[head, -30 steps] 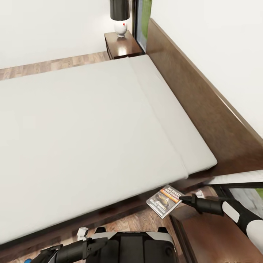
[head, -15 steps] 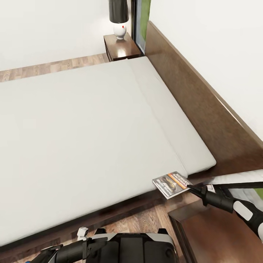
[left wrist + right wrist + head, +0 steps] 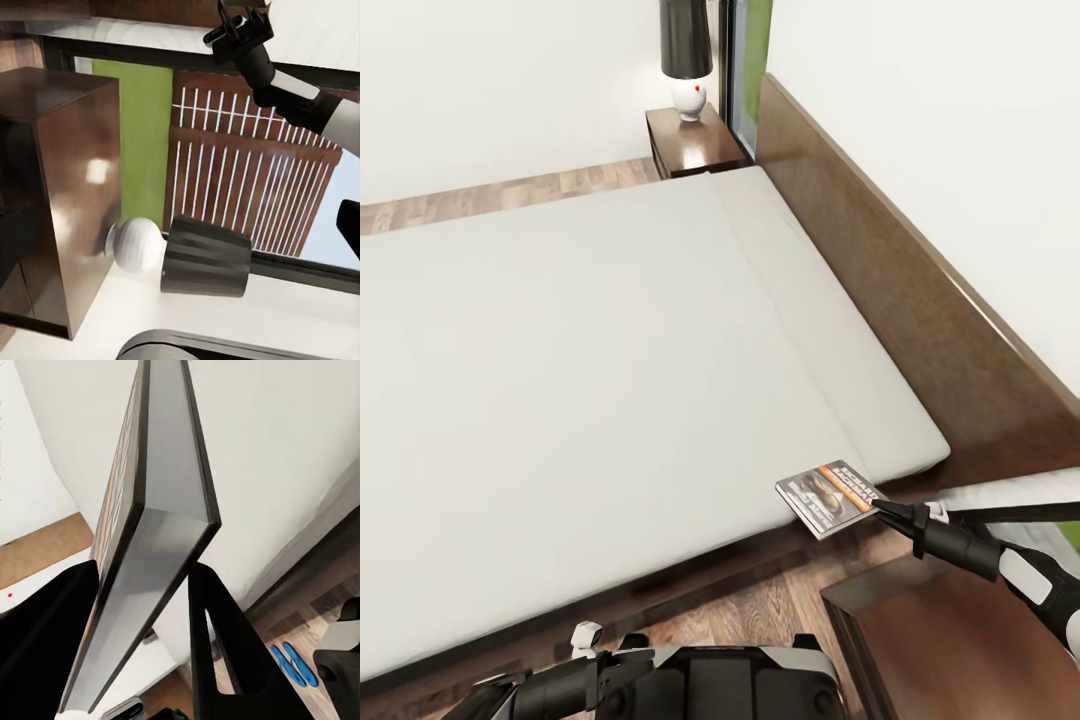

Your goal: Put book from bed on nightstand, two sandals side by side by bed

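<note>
The book (image 3: 828, 497) is held in the air by the right gripper (image 3: 880, 507), pinched by one edge, just off the bed's near corner at the headboard end and clear of the mattress. In the right wrist view the book (image 3: 154, 517) is seen edge-on, clamped between the two dark fingers (image 3: 217, 637). The bed (image 3: 600, 350) is shown broad and bare, its off-white mattress running to the dark brown headboard (image 3: 920, 300) along the white wall. A nightstand (image 3: 950, 640) with a glossy top is seen below the gripper, at the near end of the headboard. A second nightstand (image 3: 695, 140) stands at the far end, a lamp (image 3: 687, 55) on it. Wood-plank floor (image 3: 510, 190) is seen beyond the bed. Blue sandals (image 3: 291, 664) are glimpsed on the floor. The left gripper (image 3: 588, 635) is seen low down; whether it is open cannot be told.
</note>
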